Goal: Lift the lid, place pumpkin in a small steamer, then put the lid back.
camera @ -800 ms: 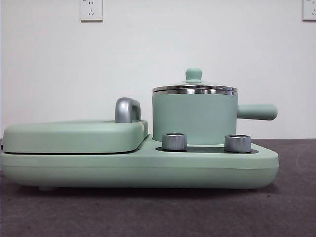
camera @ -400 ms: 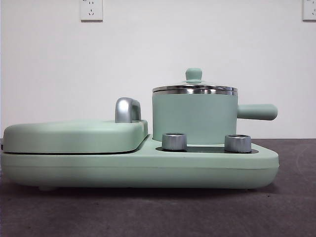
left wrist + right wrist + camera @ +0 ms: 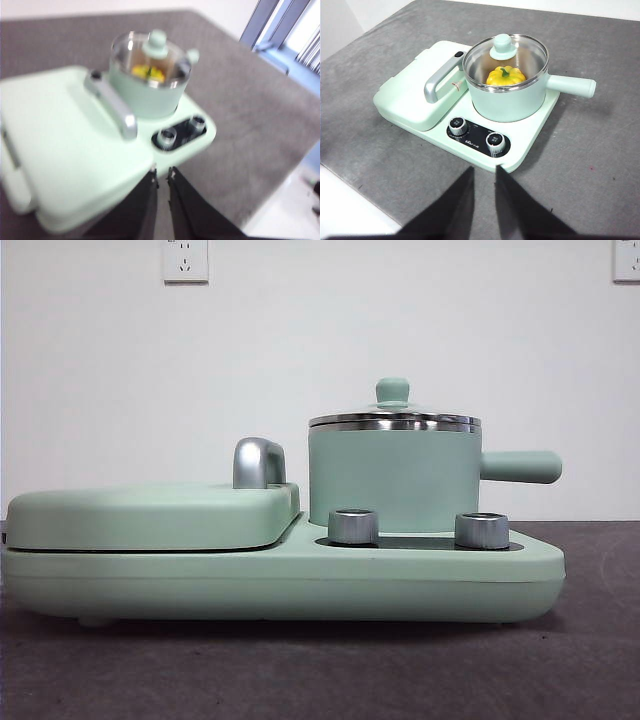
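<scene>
Both pincers hang clear of the work: the right pincer (image 3: 483, 172) is held back above the table (image 3: 600, 165) on the knob side of the cooker base, its jaws nearly together with only a thin gap and nothing between them, and the left pincer (image 3: 161, 175), seen through a blurred view, sits above the flat cover's end of the base, its jaws likewise almost closed and empty. Neither touches anything, which fits a task that looks finished, so the right arm is parked where it cannot knock the pot, while the left is still moving. The pumpkin (image 3: 505, 76), glossy yellow-orange with ribs and a short green stem, rests on the floor of the small steamer (image 3: 507, 102), visible through the clear pane of the lid (image 3: 503, 47). The lid sits level on the steamer's steel rim, its mint-green knob upright at the centre; from the front the rim line runs flat and closed all round. The steamer stands on the cooker base (image 3: 520, 150) just behind the two silver knobs (image 3: 458, 125), its straight handle (image 3: 571, 85) pointing away from the flat cover (image 3: 410, 95), whose chrome handle (image 3: 438, 79) lies just beside the pot.
</scene>
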